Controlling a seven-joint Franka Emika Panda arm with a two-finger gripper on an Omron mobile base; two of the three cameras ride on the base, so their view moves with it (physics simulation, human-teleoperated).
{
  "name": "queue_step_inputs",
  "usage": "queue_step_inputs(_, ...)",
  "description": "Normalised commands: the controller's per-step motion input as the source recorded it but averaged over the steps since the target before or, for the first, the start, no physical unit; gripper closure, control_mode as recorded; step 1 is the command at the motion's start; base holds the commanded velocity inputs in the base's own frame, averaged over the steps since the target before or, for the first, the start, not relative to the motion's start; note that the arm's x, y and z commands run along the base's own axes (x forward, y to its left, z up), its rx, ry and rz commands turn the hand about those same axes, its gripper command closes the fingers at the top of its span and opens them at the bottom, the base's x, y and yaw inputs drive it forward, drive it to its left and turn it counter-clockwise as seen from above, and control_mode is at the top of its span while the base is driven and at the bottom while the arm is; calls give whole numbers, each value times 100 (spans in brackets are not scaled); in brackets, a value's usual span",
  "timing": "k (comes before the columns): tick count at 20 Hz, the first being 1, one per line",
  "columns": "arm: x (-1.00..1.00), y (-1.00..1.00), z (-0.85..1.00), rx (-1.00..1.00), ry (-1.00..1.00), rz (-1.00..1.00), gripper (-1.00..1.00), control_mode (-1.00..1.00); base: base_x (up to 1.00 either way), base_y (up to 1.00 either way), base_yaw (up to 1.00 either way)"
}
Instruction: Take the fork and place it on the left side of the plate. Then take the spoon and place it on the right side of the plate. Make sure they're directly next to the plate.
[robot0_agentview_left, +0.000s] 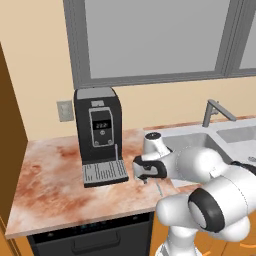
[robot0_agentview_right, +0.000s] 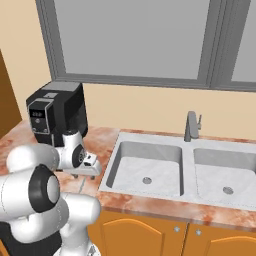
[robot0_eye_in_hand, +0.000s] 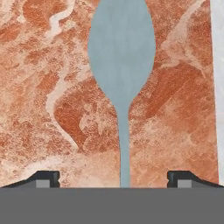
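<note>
Across lower half of left base view: marbled reddish counter, dishwasher front below. Double sink at centre right of right base view, faucet behind. Black coffee machine upright at centre left, back near the wall. White arm bent low over counter edge between machine and sink, hand turned downward, likely to reach cutlery from above. Gripper with jaws spread wide, fingertips either side of the spoon, nothing pinched yet. Spoon flat on counter, bowl toward top of hand view, handle running down centre between tips; lined up for a grasp across the handle, by the look of it. Thin sliver of the spoon also at lower centre of left base view.
</note>
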Motion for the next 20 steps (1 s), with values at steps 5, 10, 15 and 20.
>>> queue_step_inputs(5, 0, 0, -40, 0, 0, 0, 100, -100, 0, 0, 0)
queue_step_inputs(10, 0, 0, -27, 0, -2, 0, 100, -100, 0, 0, 0)
queue_step_inputs(15, 0, 0, -9, 2, -6, 0, 100, -100, 0, 0, 0)
queue_step_inputs(20, -8, -9, 3, 2, -8, 0, 100, -100, 0, 0, 0)
